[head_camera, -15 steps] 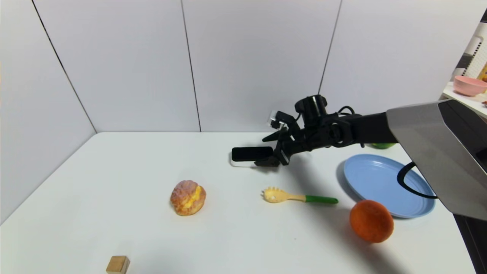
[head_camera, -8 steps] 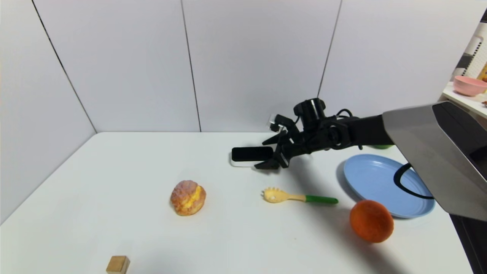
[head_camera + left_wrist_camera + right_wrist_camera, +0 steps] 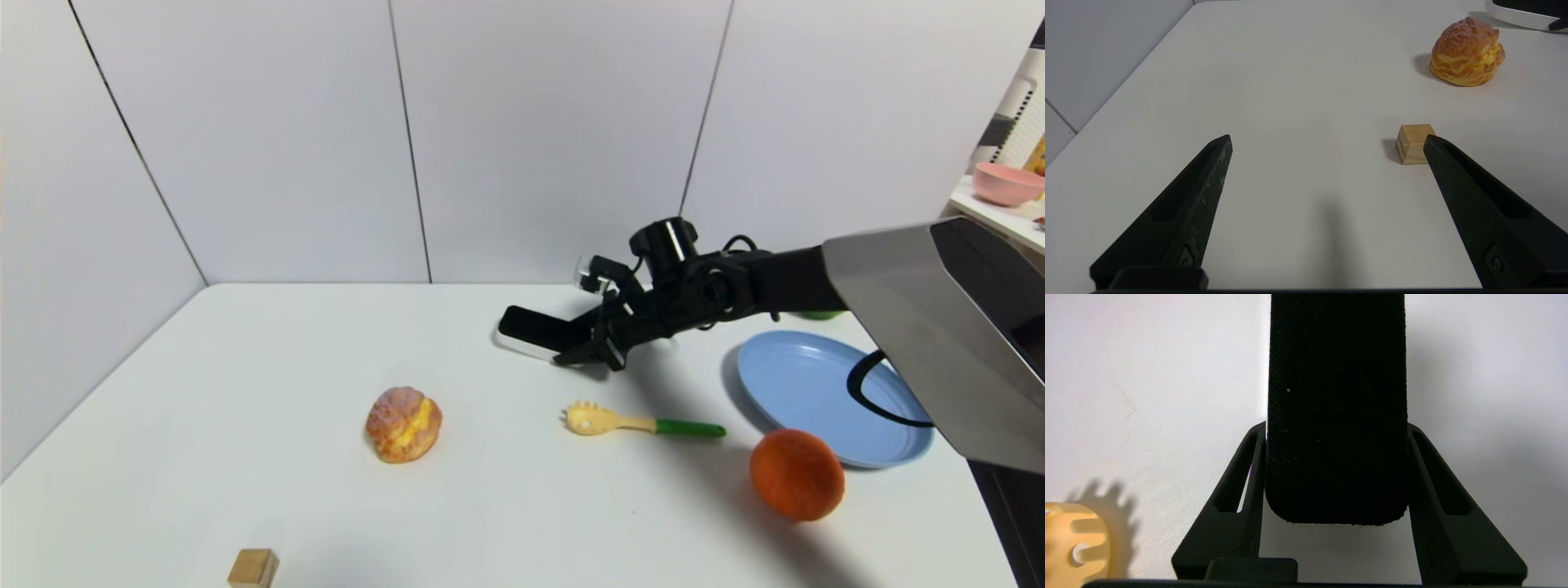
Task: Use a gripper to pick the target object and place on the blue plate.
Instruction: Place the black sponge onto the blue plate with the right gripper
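The target object (image 3: 535, 331), a flat block with a black top over a white base, lies at the back middle of the table, slightly skewed. My right gripper (image 3: 578, 336) reaches in from the right and is shut on the block's near end. In the right wrist view the black block (image 3: 1336, 396) fills the gap, and both fingers (image 3: 1241, 490) press against its sides. The blue plate (image 3: 804, 384) sits on the table to the right, under the right arm. My left gripper (image 3: 1327, 139) hovers open and empty over the table's front left.
A cream puff (image 3: 403, 424), a yellow pasta spoon with a green handle (image 3: 637, 423) and an orange (image 3: 797, 474) lie in front of the block. A wooden cube (image 3: 1412, 143) sits by the left gripper's finger. A pink bowl (image 3: 1008, 181) stands on a shelf at far right.
The right gripper's jaws have closed from wide open onto the block's end. The arm has dipped slightly, and the block now sits skewed instead of lying square.
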{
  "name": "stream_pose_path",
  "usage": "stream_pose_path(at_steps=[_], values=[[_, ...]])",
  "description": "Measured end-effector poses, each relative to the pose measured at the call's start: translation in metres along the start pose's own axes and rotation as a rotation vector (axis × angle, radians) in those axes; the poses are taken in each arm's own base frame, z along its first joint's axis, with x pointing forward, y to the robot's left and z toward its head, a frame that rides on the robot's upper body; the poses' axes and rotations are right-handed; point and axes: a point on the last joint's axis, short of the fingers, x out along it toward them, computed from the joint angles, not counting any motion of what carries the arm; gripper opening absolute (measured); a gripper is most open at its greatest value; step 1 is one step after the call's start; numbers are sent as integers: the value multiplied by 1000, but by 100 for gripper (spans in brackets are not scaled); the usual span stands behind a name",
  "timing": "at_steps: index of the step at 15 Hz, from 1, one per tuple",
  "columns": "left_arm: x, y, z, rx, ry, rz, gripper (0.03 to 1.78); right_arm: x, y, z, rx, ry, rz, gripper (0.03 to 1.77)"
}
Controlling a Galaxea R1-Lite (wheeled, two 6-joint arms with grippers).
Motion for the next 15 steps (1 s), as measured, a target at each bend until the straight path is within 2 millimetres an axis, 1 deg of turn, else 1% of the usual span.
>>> stream_pose_path(at_steps=[4, 7, 9, 11, 13, 15], values=[[0, 0, 0, 0, 0, 0, 169, -5, -1, 1, -3, -2, -8, 96], [0, 0, 0, 0, 0, 0, 169, -19, 1, 10, 15, 1, -9, 93], [0, 0, 0, 0, 0, 0, 169, -35, 1, 22, 8, -17, -27, 92], [0, 0, 0, 0, 0, 0, 169, -56, 3, 32, 6, -26, -46, 86], [0, 0, 0, 0, 0, -1, 169, -79, 5, 37, 21, -20, -63, 86], [0, 0, 0, 0, 0, 0, 169, -101, 6, 38, 29, -22, -96, 86]])
